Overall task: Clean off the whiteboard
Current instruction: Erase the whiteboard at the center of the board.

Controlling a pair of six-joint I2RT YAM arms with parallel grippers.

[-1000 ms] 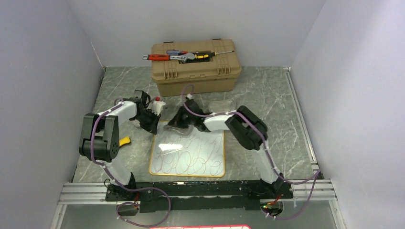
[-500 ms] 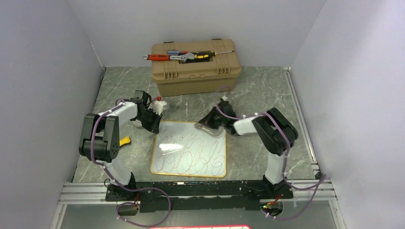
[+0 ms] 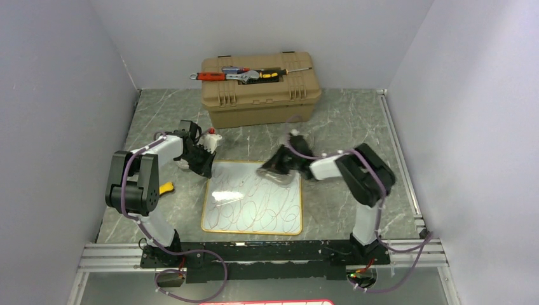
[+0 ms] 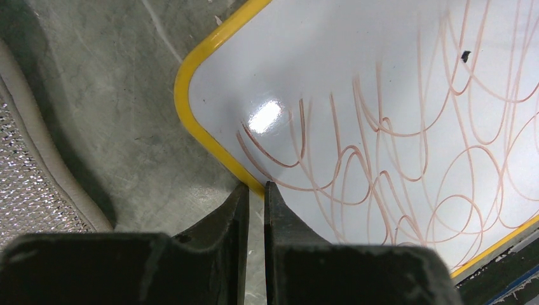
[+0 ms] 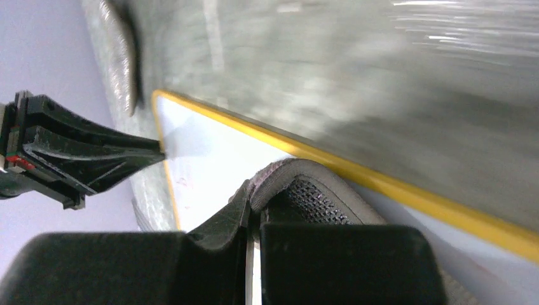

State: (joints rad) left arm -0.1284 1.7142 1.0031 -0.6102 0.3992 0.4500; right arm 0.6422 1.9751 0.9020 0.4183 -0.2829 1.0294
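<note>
Here we are over the whiteboard (image 3: 253,198), lying flat on the table (image 3: 356,127) between my two arms, nearer my bases than the tan toolbox (image 3: 260,89) at the back. My left jaws are drawn in narrow and pinched on the yellow rim (image 4: 210,136) of the board's left edge, just short of the far-left corner, pinning it down. My right jaws are closed tight on a grey cloth (image 5: 299,184), and that cloth sits on the board by its far edge, toward the right corner. As for the job, I'd say it has barely begun. Reddish looping scribbles (image 4: 394,159) run across nearly the whole white face, left to right and down to the near rim. Only a thin strip along the far edge and the far-left corner looks bare, and I can't tell whether that was wiped or never written on. So almost all the wiping is left. The board lies close to square with the table's near edge, face up. From above it looks a little wider across than deep, so I judge the long axis runs left to right, though the slanted view leaves me unsure.
</note>
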